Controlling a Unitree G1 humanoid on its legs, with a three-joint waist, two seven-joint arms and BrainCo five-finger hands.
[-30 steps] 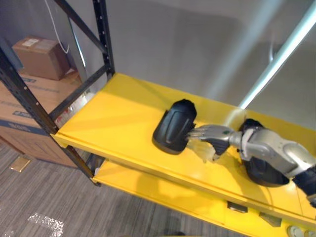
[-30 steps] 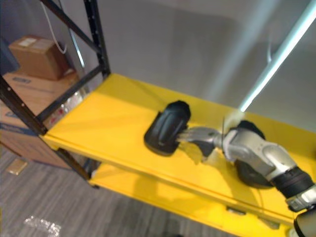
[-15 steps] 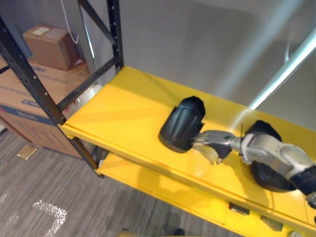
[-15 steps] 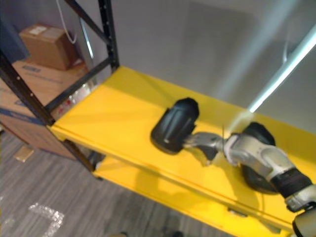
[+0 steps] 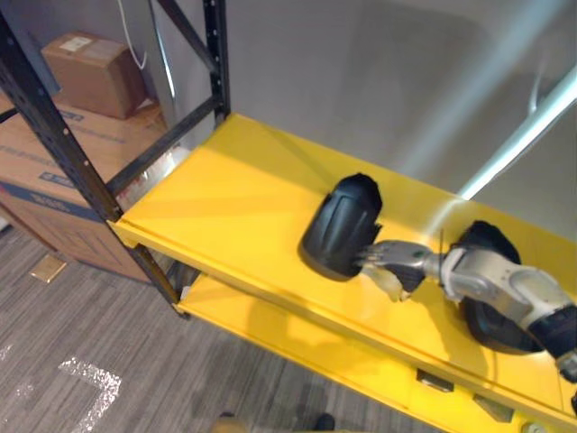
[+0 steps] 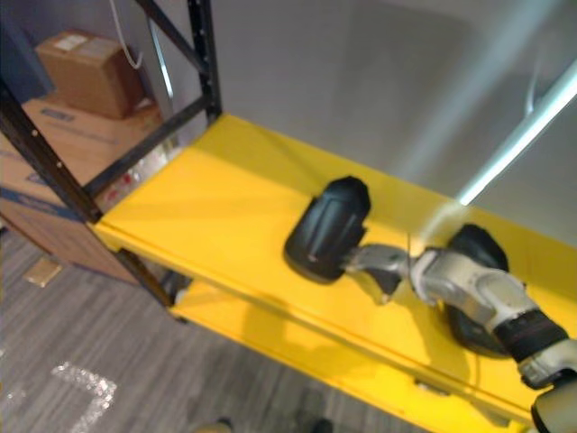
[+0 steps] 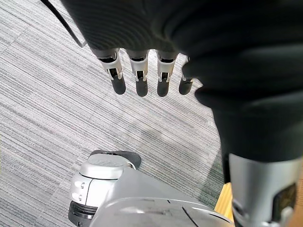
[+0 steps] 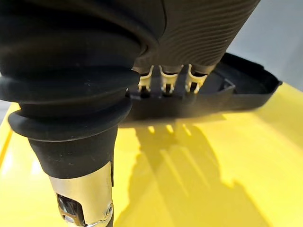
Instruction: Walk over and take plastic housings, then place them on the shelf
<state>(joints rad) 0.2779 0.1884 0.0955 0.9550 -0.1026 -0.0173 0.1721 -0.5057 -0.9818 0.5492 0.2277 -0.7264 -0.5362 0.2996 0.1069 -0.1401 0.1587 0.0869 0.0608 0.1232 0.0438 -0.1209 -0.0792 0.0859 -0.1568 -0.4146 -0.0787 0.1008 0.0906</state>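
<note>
A black plastic housing (image 5: 341,225) lies on the yellow shelf (image 5: 225,198), near its middle. My right hand (image 5: 392,260) is open beside it, its straight fingers (image 8: 165,78) touching the housing's near rim (image 8: 236,80) and its thumb hanging down. A second black housing (image 5: 482,236) lies further right on the shelf, partly hidden behind my right forearm. My left hand (image 7: 137,80) hangs open over the grey carpet and holds nothing.
Black shelf uprights (image 5: 54,135) and braces stand at the shelf's left end. Cardboard boxes (image 5: 90,72) are stacked beyond them. A lower yellow shelf (image 5: 297,343) juts out beneath. A pale slanted pole (image 5: 523,135) crosses the grey wall at the right.
The whole picture has shifted a little, so the camera moved. My right hand stays with its fingertips at the housing's rim; the housing shows no clear move.
</note>
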